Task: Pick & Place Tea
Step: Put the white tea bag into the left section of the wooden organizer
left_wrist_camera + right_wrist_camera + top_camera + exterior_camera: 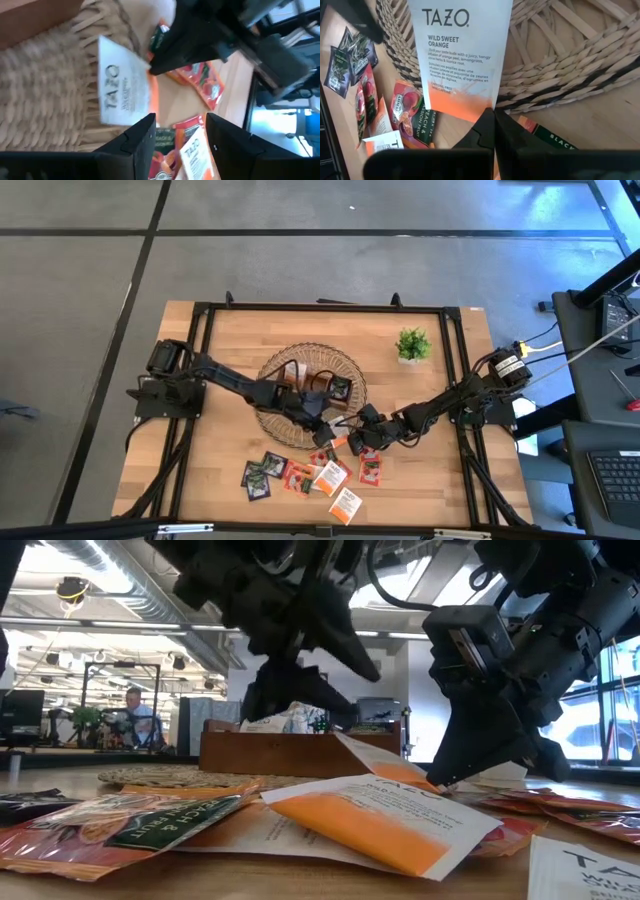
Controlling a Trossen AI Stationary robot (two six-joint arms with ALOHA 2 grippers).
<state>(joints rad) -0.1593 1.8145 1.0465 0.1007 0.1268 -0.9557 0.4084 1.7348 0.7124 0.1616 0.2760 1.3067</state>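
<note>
Several tea sachets (300, 475) lie flat on the wooden table near its front edge, orange, red and dark ones. A round woven basket (300, 395) sits mid-table. My right gripper (492, 127) is shut on a white-and-orange sachet (460, 55) at the basket's near rim; it also shows in the low view (385, 765). My left gripper (180, 135) hangs open just left of it, above the loose sachets and the basket's edge, with nothing between its fingers. In the high view the two grippers stand close together, left gripper (318, 428) and right gripper (348, 440). My right gripper pinches the sachet's orange end (479, 111) between its two fingers. The fingers slant down from the table's right side. The sachet stretches away from the fingers, tilted, its white end (120, 85) over the basket's rim; whether it rests there I cannot tell.
A brown wooden tray (322, 383) sits in the basket. A small green potted plant (413, 345) stands at the far right. Black frame rails (200, 380) run along the table's sides. A person (133, 705) sits in the room behind.
</note>
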